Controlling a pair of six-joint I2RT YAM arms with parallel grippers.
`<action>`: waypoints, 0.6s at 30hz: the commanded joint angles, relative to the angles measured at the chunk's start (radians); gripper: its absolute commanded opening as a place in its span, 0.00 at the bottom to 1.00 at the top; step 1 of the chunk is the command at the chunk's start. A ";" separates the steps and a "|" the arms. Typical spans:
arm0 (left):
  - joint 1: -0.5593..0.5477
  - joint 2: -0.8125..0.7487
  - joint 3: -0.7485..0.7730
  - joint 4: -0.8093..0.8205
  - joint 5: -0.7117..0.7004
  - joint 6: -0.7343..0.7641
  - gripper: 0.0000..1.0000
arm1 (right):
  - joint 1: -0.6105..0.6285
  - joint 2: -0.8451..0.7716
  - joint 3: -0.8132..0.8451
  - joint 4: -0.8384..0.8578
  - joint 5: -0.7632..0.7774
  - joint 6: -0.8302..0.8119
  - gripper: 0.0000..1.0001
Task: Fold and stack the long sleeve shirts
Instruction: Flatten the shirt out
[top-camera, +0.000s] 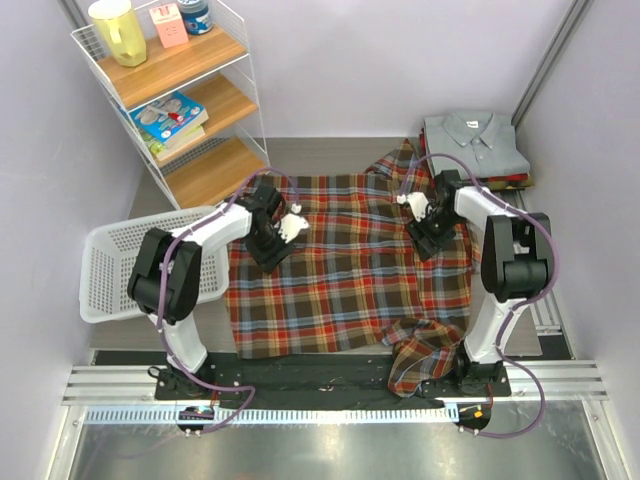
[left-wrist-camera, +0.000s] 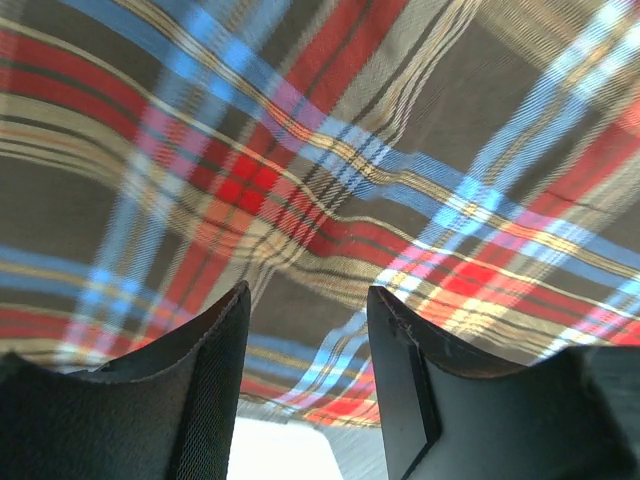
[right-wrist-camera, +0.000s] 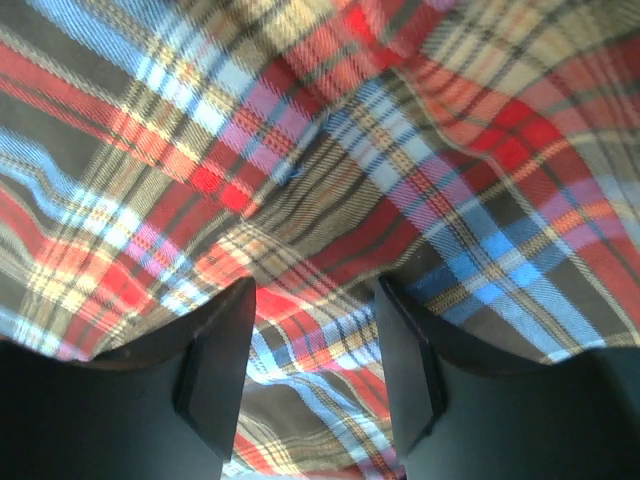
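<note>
The plaid flannel shirt (top-camera: 340, 270) lies spread wide over the middle of the top view. It is checked in red, dark green-brown and cream with thin blue lines, mostly flat but rumpled along its right side. A bunched part at the upper right reaches up to the folded pile, and a crumpled part at the lower right hangs over the dark rail at the table's near edge. There is one such spread shirt. A second shirt, the grey shirt (top-camera: 472, 143) with a collar and buttons, tops the folded pile in the upper right of the frame. Slivers of red and dark cloth show under it, but how many garments they make cannot be told. Two arms reach onto the plaid cloth. The left gripper (top-camera: 290, 228) rests near the shirt's upper left edge, and the right gripper (top-camera: 415, 207) near its upper right. In each wrist view the two dark fingers stand apart, with plaid in the gap and filling the whole frame beyond; a raised fold runs toward the right gripper's gap. No cloth is seen pinched by either one. The table (top-camera: 320, 155) is grey-brown. One white plastic basket (top-camera: 105, 270) sits at the left edge of the frame, beside the left arm. One white wire shelf unit (top-camera: 215, 170) with three wooden shelves stands in the upper left, bearing one yellow jug (top-camera: 118, 30), one pink carton (top-camera: 169, 24), one blue tin (top-camera: 197, 14) and some books (top-camera: 168, 115).
</note>
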 joint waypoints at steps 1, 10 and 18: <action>0.003 -0.007 -0.086 0.017 0.005 -0.003 0.50 | -0.006 -0.048 -0.104 0.023 0.022 -0.001 0.57; -0.073 -0.121 -0.287 -0.083 0.062 0.023 0.44 | -0.008 -0.219 -0.233 -0.145 -0.077 -0.074 0.58; -0.041 -0.216 -0.094 -0.143 0.134 0.046 0.59 | -0.009 -0.263 0.119 -0.157 -0.163 0.022 0.59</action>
